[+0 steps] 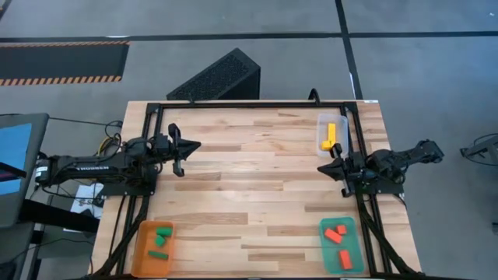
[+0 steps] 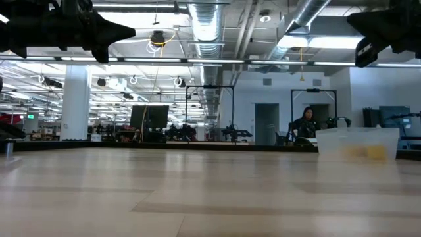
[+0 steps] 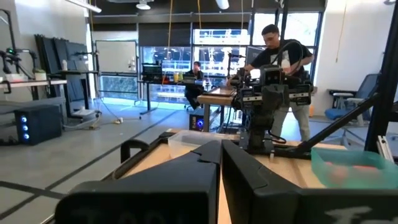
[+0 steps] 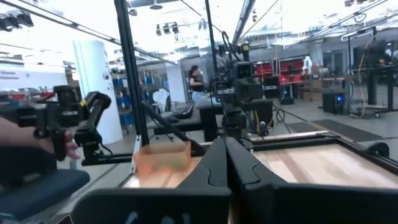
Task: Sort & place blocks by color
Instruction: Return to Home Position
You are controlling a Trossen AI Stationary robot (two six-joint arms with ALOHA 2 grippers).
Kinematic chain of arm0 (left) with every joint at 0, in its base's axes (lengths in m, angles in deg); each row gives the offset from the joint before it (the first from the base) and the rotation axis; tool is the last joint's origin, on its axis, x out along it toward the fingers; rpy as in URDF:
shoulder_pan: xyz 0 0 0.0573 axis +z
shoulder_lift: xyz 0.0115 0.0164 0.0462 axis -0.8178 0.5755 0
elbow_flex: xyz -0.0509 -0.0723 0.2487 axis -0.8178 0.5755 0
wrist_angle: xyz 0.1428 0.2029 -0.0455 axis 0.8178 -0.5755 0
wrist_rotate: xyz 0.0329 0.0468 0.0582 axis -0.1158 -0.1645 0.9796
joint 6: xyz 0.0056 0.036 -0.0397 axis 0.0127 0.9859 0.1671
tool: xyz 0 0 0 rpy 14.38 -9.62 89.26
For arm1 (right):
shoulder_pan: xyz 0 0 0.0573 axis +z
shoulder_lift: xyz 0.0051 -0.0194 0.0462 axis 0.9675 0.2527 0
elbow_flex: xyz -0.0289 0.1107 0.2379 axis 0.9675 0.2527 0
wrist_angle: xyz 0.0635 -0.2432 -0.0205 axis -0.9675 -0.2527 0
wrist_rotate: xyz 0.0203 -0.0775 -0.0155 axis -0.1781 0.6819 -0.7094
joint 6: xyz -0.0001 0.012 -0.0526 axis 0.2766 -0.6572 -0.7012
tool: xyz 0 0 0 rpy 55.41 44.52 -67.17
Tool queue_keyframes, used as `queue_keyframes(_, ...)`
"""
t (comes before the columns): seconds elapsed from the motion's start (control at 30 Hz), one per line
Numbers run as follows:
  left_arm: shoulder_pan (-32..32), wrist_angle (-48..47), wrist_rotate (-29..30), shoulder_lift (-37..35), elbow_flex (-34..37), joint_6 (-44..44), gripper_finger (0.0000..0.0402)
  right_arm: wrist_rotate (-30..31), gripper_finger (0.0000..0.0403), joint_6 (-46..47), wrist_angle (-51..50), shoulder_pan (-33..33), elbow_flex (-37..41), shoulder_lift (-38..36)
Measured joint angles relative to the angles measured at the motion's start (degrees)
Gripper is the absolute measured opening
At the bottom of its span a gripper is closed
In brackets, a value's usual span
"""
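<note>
**Blocks sorted into three trays; both arms clear of the table centre**

The left gripper (image 1: pixel 194 145) hangs over the left edge of the table (image 1: pixel 249 183), pointing inward. In its wrist view the two fingers (image 3: pixel 193 163) meet along a thin seam, so the jaws are closed and hold nothing.

The right gripper (image 1: pixel 322 169) hangs over the right edge, pointing inward, just beside the near end of the clear tray (image 1: pixel 322 119). Its wrist view shows the fingers (image 4: pixel 245 163) pressed together in the same way, jaws closed and empty.

The yellow blocks (image 1: pixel 331 134) lie inside the clear tray at the far right of the table. The count is uncertain from above; it appears to be a bar and a shorter chunk or two. In the low view they show only as a yellow smear behind the tray wall.

The green blocks (image 1: pixel 163 232) lie in the orange tray (image 1: pixel 141 257) at the near left corner; three are visible, apart from one another.

The red blocks (image 1: pixel 334 232) lie in the teal tray (image 1: pixel 326 255) at the near right corner.
</note>
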Motion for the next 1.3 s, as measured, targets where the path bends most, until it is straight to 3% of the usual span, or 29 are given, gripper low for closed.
queue_keyframes(0.2, 0.09, 0.6, 1.27, 0.02, -0.02, 2.03, 0.0, -2.22, 0.0001, -0.94, -0.5, -5.91, 0.01, 0.62)
queue_keyframes(0.43, 1.55, 1.09, 0.63, -0.21, -0.04, 0.23, 0.0, -15.49, 0.0002, -0.46, -5.35, -16.95, 0.02, 0.23)
queue_keyframes(0.6, -0.12, -4.49, -1.28, -4.37, 0.67, -1.53, 0.0, -22.13, 0.0002, 2.26, -11.43, -19.03, 0.04, 0.24)
queue_keyframes(0.7, -1.62, -3.4, 0.22, -8.69, 6.08, -3.97, 0.0, -22.25, 0.0002, 2.37, -11.89, -17.74, 0.07, 0.23)
queue_keyframes(0.83, -3.34, -11.98, 3.25, -14.66, 7.32, -6.86, 0.0, -21.03, 0.0002, 2.56, -11.98, -16.06, 0.07, 0.23)
queue_keyframes(1.07, -4.37, -14.2, -3.02, -21.26, 7.37, -2.32, 0.0, -18.97, 0.0008, 2.54, -12.33, -15.58, 0.09, 0.23)
queue_keyframes(1.3, -4.62, -27.98, -5.59, -26.34, 6.98, -3.91, 0.0, -17.43, 0.0023, 2.55, -13.25, -15.83, 0.11, 0.3)
